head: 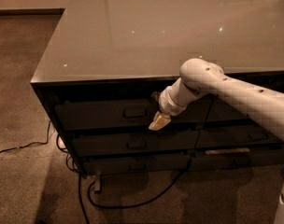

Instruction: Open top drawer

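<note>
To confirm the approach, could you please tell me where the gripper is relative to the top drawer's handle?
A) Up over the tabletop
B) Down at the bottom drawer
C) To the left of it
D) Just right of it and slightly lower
D: the gripper hangs in front of the top drawer, just right of its handle and a little below it.
</note>
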{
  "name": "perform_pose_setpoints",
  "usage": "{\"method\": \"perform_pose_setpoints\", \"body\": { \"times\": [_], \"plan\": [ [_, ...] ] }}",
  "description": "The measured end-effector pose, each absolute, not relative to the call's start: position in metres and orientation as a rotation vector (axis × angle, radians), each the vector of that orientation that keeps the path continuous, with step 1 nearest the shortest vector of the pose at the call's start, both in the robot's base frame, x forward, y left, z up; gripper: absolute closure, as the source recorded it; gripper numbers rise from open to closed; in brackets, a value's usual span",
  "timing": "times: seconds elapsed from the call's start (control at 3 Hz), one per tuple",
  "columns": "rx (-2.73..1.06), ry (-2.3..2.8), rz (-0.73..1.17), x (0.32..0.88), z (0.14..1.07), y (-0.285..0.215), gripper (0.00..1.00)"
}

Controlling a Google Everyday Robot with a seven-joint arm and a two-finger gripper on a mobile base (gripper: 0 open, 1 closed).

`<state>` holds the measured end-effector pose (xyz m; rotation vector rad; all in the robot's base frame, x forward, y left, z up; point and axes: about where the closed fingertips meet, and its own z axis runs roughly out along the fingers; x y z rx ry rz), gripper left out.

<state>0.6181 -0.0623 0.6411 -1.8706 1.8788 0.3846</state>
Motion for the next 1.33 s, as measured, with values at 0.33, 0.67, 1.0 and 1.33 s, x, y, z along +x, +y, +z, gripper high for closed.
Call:
{"method": "perform_pose_setpoints", "body": {
  "times": [0.33, 0.67, 1.0, 1.33],
  "plan": [
    [-1.871, 1.879, 0.385, 0.618, 0.648, -0.062, 0.65],
    [-1.871, 1.879, 0.385, 0.618, 0.656, -0.062, 0.88],
    [-1.871, 1.879, 0.384, 0.618, 0.663, -0.062, 1.00],
    [-1.871, 1.879, 0.384, 0.618, 0.669, -0.062, 1.00]
  ]
}}
